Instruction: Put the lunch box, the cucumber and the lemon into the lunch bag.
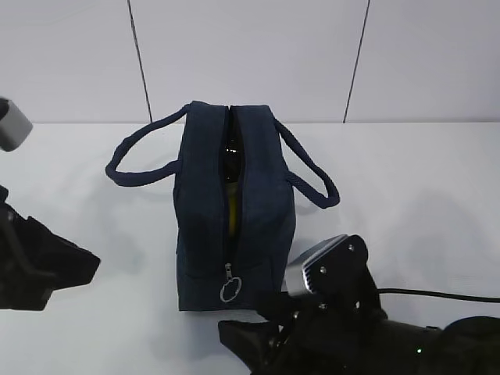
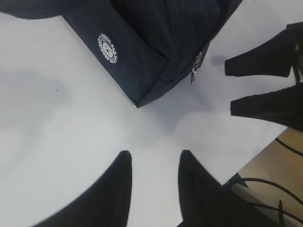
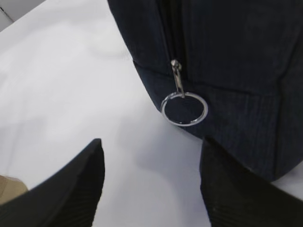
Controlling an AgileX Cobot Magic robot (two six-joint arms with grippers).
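**Inspector A:** Starting at the left. The left gripper [image 2: 151, 187] hangs over the bare white table [image 1: 406, 203], its two dark fingers parted with nothing between them. It sits near the bag's lower corner without touching it.

**Inspector B:** And the centre?

**Inspector A:** The lunch bag [image 1: 205, 211] stands upright mid-table, both loop handles [image 1: 141, 156] splayed outward. The top zipper is parted along the ridge. Through the slit a yellow shape shows, consistent with the lemon [image 1: 230, 205], and something dark and glossy above it, possibly the cucumber [image 1: 230, 160]; the exterior view does not settle that. The lunch box cannot be made out. A round white logo [image 2: 108, 48] marks the bag's side panel.

**Inspector B:** The zipper pull?

**Inspector A:** The metal ring pull [image 3: 184, 109] hangs low on the near end panel, lying against the fabric.

**Inspector B:** The right side?

**Inspector A:** The right gripper [image 3: 151, 182] is spread wide, empty, low at the bag's near end. The ring hangs just above the gap between its fingers, untouched. One finger [image 3: 236, 189] is close beside the bag's base.
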